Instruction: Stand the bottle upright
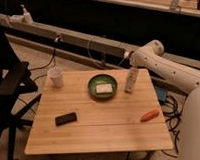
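Observation:
My gripper is pale and slim. It hangs above the wooden table, near the back right, just right of the green bowl. It is at the end of the white arm that reaches in from the right. I cannot see a bottle in it.
A green bowl holding a pale block sits left of the gripper. A white cup is at the back left, a black device at the front left, and an orange carrot at the front right. A black chair stands left of the table.

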Controlling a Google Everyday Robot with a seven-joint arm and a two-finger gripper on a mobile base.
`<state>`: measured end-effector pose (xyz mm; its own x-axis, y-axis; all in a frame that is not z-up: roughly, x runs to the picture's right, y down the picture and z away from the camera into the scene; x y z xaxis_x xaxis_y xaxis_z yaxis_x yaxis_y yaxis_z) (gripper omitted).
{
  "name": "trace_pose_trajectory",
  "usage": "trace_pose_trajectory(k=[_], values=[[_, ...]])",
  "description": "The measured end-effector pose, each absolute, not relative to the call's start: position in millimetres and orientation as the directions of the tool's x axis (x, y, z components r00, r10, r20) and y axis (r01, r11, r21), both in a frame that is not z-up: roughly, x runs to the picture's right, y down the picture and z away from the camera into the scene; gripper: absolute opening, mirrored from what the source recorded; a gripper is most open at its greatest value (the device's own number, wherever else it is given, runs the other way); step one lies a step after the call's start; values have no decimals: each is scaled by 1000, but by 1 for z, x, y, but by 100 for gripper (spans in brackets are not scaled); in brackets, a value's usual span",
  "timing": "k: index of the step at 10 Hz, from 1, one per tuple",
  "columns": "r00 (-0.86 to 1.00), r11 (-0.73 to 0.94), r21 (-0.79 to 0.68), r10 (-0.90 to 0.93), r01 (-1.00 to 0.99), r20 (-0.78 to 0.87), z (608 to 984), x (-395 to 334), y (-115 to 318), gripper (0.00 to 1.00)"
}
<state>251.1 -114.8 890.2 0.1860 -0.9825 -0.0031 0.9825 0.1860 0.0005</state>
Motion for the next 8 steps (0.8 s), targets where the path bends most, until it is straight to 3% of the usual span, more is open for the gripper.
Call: trace_pose_trajectory(k=[3,4,8], values=[[176,176,2,-984,984,-13,894,246,-114,66],[173,173,1,-985,985,-15,895,246,-113,70],[156,156,3,-987,988,-24,891,239,-111,72]])
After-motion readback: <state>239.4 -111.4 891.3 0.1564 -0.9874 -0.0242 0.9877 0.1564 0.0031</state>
